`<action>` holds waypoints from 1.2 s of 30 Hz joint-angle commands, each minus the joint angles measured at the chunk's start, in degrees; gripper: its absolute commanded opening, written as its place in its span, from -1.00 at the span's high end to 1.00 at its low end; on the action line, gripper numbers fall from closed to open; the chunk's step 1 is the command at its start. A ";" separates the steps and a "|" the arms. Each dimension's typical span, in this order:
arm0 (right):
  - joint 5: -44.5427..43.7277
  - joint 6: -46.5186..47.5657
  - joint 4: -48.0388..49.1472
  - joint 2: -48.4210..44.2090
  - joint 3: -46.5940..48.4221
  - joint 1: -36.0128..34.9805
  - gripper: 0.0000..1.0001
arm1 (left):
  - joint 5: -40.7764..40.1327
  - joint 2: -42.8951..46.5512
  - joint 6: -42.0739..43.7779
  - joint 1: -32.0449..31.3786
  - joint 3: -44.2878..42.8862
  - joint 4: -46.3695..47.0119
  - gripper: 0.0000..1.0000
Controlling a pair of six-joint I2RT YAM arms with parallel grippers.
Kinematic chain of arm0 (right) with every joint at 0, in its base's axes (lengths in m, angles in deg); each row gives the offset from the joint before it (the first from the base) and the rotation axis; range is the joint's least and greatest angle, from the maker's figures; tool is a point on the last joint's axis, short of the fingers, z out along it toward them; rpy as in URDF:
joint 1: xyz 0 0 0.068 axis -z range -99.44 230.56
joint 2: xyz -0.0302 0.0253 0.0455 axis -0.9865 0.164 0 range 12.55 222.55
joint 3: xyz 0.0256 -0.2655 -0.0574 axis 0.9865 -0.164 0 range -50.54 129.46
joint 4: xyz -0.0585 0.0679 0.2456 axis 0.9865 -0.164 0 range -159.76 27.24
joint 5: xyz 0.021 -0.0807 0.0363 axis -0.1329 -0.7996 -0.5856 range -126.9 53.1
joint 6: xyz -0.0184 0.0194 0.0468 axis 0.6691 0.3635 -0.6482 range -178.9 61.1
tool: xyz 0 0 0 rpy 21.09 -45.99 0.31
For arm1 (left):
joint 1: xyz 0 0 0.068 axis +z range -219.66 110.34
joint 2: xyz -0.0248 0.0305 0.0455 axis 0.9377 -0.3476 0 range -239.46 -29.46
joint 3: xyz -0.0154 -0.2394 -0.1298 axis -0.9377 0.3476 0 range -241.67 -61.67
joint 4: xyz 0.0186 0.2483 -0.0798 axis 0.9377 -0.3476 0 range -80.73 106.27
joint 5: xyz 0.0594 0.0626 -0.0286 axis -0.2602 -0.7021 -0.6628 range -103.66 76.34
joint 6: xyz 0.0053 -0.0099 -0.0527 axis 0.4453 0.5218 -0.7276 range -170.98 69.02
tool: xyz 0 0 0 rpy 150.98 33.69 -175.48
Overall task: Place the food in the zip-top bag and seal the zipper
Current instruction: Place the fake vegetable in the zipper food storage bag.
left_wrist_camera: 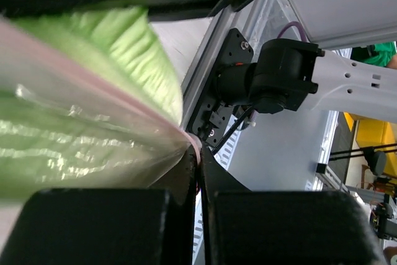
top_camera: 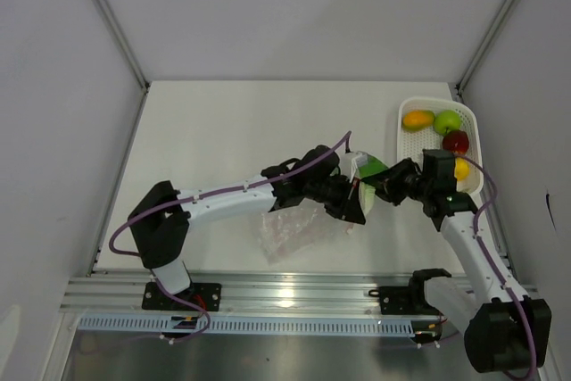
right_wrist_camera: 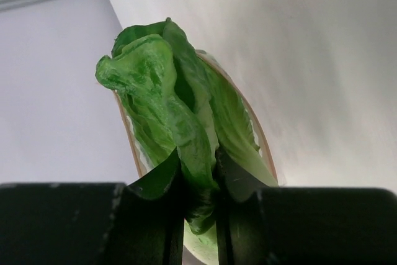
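Left gripper (left_wrist_camera: 200, 184): jaws clamped on the zipper (left_wrist_camera: 193, 143) edge, holding up the mouth of the zip-top bag (top_camera: 294, 227).
Cabbage (right_wrist_camera: 167, 91): we see it at that mouth, seemingly partly inside.
Right gripper (right_wrist_camera: 198, 200): jaws pinch one cabbage leaf.
Risk: we fear the leaf slips, or the cabbage snags the rim and pulls the bag free.
Basket (top_camera: 475, 153): other fruit (top_camera: 447, 120) waits, far right.

Top external: high behind the near edge, looking down over the whole tabletop (top_camera: 232, 131); far off.
Left wrist: hard up against the zip-top bag (left_wrist_camera: 74, 147), blurred, sighting over the left gripper (left_wrist_camera: 200, 215) toward the near-edge rail (left_wrist_camera: 248, 23).
Right wrist: close, sighting along the right gripper (right_wrist_camera: 198, 215) at the cabbage (right_wrist_camera: 180, 122).
All three views share the cabbage, mid-right of the tabletop.
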 commanded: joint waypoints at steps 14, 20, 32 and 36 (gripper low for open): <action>-2.84 -17.48 4.89 -8.96 -3.13 -1.03 1.00 | -3.76 1.52 0.20 0.05 -0.65 0.48 0.99; -3.63 -7.37 5.08 -2.19 0.03 -9.31 1.00 | 11.16 -2.17 2.39 0.22 -7.77 -0.32 0.99; 6.28 8.99 -0.30 1.34 1.01 -11.78 0.92 | 4.00 3.18 0.64 3.73 -2.60 0.56 0.99; 11.29 12.85 -1.09 0.98 0.04 -11.86 0.84 | 4.59 5.29 -3.05 7.68 5.55 7.04 0.99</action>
